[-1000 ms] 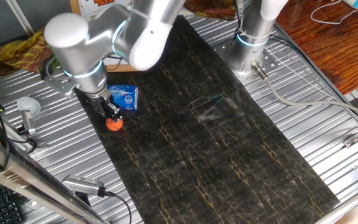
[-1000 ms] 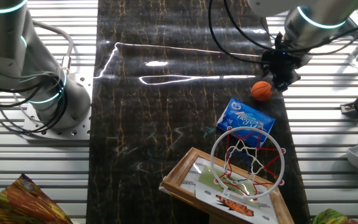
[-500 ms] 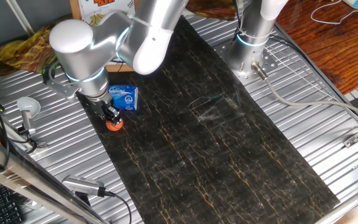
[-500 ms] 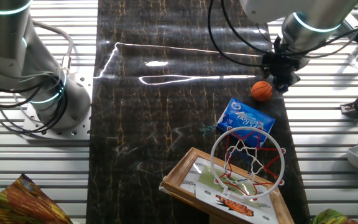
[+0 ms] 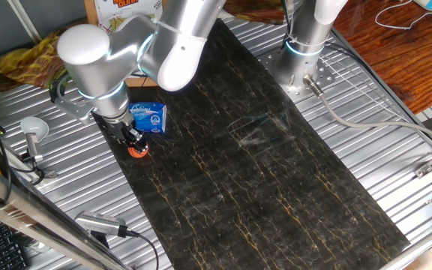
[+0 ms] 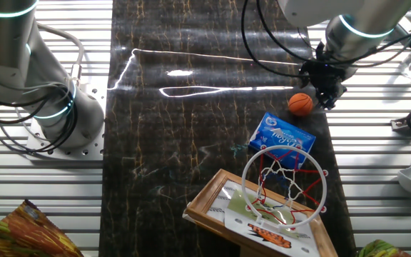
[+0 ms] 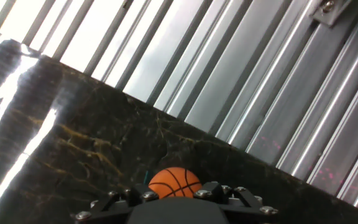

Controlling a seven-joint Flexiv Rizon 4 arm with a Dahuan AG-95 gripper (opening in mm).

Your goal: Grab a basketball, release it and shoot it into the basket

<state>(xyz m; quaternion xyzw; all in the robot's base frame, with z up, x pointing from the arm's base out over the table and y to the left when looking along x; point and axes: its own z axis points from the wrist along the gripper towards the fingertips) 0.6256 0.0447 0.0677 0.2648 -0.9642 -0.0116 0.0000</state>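
Nearest in the other fixed view stands the basket (image 6: 285, 187), its white net hanging from a ring on a wooden-framed backboard at the near edge of the dark mat (image 6: 191, 128). Just beyond the ring lies a blue-and-white packet (image 6: 282, 135), flat on the mat. Farther out, near the mat's right edge, sits the basketball (image 6: 300, 104), resting on the mat with the gripper (image 6: 325, 91) low and right beside it.

In the hand view the basketball (image 7: 174, 182) shows just ahead of the gripper's body, on the mat close to where it meets the ribbed metal table (image 7: 241, 68). The fingertips themselves are not visible there, but the claw is partly open beside the ball, not pressing it. In one fixed view the gripper (image 5: 133, 141) hides most of the basketball (image 5: 138, 151), which lies beside the packet (image 5: 149, 118).

The main risk appears to be the ball's shape and the slick mat: an off-centre squeeze could squirt it sideways toward the mat edge and into the table's grooves. The packet sits between ball and hoop, so a low carry could clip it.
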